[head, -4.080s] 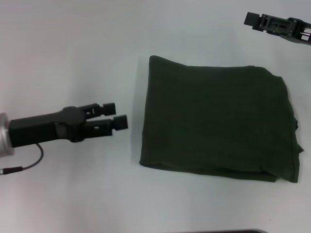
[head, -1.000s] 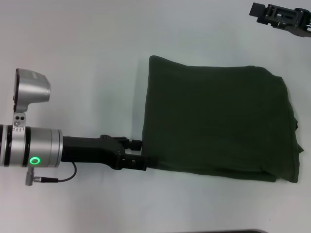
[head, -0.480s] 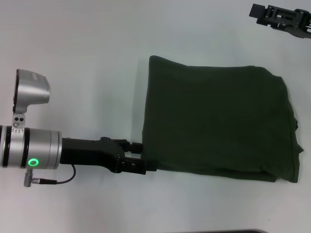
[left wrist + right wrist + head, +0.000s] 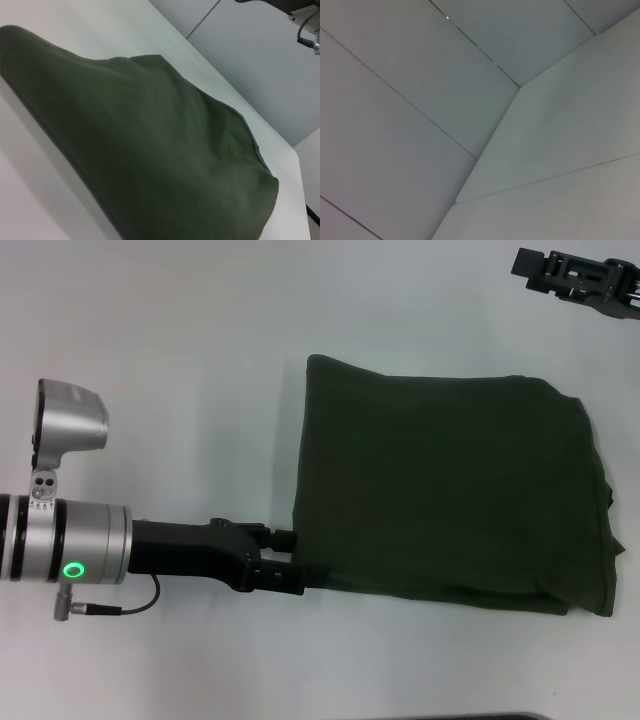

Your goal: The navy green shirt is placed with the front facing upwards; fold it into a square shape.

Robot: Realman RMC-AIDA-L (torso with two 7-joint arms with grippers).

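one wide white table (image 4: 180,360) takes up nearly everything i can see from the head view, pale and flat under the work.

on it, toward the right half, lies the navy green shirt (image 4: 450,495), folded into a thick, roughly square bundle. no lettering or tag shows; only plain dark olive cloth faces up. its left edge is a smooth rounded fold, its near edge shows stacked layers, and the right side is a little ragged, with uneven layers at the near right corner. in the left wrist view the same shirt (image 4: 150,150) fills the picture, its fold edge resting on the table, its surface gently rumpled.

the left arm reaches in low from the left side, a silver cuff with a green ring light and a thin black cable beneath it. the left gripper (image 4: 292,562) is at the shirt's near left corner, its black fingers touching the cloth, one above and one below the edge. they stand wide open at that corner, though the tips are partly lost against the dark fabric.

the right gripper (image 4: 530,264) sits well away at the far right corner of the table, apart from the shirt; i cannot tell how it is set.
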